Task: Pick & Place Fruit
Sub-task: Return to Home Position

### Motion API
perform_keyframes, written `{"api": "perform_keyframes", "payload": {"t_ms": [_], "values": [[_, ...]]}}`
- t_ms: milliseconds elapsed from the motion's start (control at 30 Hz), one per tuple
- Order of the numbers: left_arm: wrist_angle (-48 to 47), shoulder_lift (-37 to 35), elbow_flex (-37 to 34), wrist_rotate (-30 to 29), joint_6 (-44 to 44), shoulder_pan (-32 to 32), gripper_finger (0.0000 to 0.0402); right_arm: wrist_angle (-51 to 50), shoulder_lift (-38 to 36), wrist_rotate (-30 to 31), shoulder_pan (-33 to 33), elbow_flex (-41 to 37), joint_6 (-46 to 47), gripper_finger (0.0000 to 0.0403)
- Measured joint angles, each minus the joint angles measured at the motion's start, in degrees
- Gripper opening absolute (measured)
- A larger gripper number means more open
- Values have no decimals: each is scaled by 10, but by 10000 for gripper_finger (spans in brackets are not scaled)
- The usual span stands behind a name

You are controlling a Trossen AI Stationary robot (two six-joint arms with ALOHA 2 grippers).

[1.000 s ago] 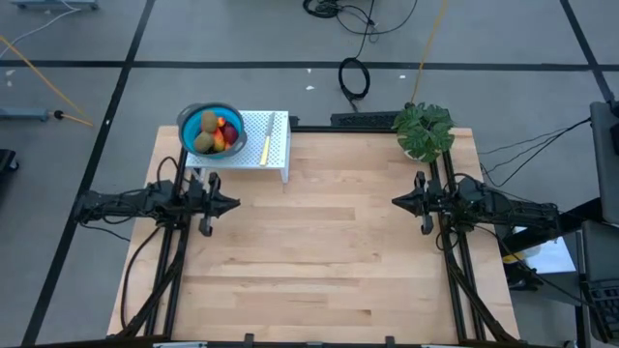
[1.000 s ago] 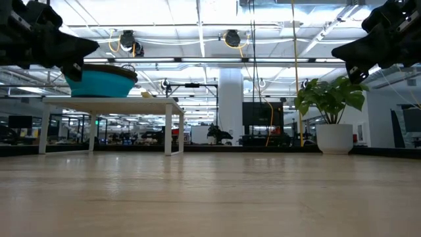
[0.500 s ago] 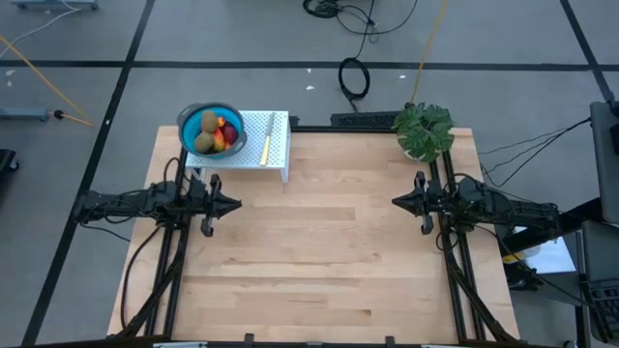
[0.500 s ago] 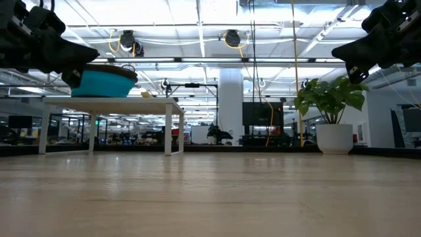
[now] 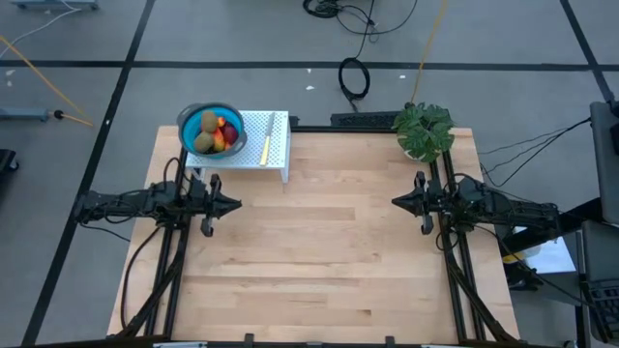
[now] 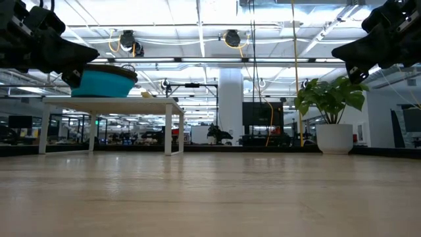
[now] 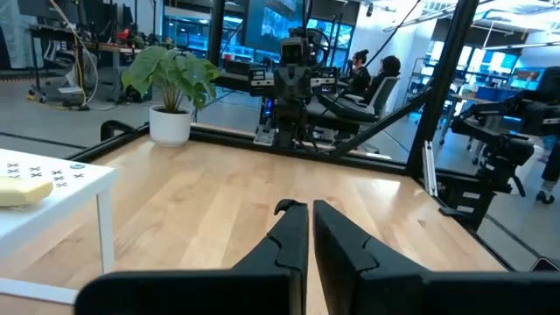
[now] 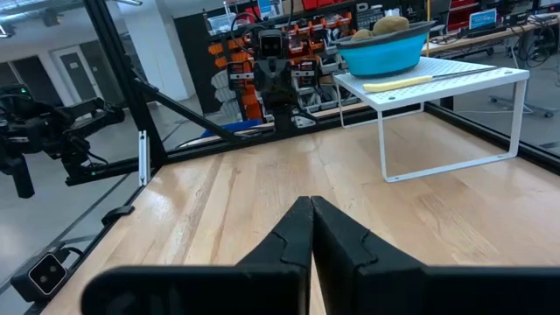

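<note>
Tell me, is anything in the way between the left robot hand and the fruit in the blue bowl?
Nothing loose lies between them. The left gripper hangs over the table beside the white shelf; the fruit sits up there inside the blue bowl, so only its wall stands between.

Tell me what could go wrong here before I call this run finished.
1. The blue bowl of fruit sits at the white shelf's left end, apparently overhanging its edge, close to the shut left gripper; a swing there could tip it.
2. The yellow knife lies on the shelf beside the bowl, not in it, reaching toward the near edge; a jolt might slide it off.
The right gripper waits far off, shut.
</note>
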Motion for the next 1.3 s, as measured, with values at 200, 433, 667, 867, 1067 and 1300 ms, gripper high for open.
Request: {"api": "perform_keyframes", "payload": {"t_ms": [200, 433, 667, 867, 1067, 1300], "values": [[0, 0, 0, 0, 0, 0, 23, 0, 0, 0, 0, 0, 0, 0], [0, 0, 0, 0, 0, 0, 24, 0, 0, 0, 0, 0, 0, 0], [0, 0, 0, 0, 0, 0, 24, 0, 0, 0, 0, 0, 0, 0], [0, 0, 0, 0, 0, 0, 24, 0, 0, 0, 0, 0, 0, 0], [1, 0, 0, 0, 0, 0, 24, 0, 0, 0, 0, 0, 0, 0], [0, 0, 0, 0, 0, 0, 24, 0, 0, 0, 0, 0, 0, 0]]}}
